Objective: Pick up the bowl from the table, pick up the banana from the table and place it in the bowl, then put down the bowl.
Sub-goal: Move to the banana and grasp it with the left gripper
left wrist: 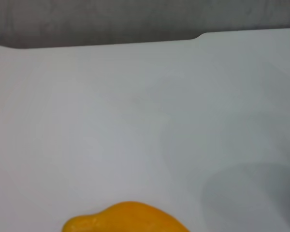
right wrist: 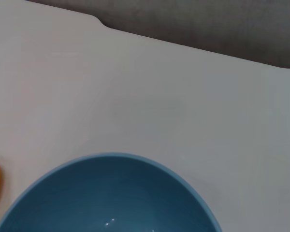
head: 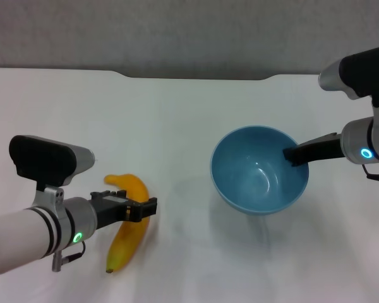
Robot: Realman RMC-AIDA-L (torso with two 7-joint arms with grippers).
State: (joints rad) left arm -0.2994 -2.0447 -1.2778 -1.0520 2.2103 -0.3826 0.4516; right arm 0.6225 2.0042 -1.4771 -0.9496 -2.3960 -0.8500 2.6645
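The bowl is held above the table. The banana lies on the table well left of the bowl, slightly nearer the robot.

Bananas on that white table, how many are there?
1. The curved yellow-orange banana lies on the white table, at the left hand, apart from the glossy light-blue bowl. None seems hidden.

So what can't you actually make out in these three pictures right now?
- Head view: the left gripper covers the middle of the curved yellow-orange banana, so whether it grips is unclear.
- Head view: the right gripper sits at the glossy light-blue bowl rim; its hold there is hidden.
- Left wrist view: banana cut off by the edge.
- Right wrist view: bowl cut off likewise.
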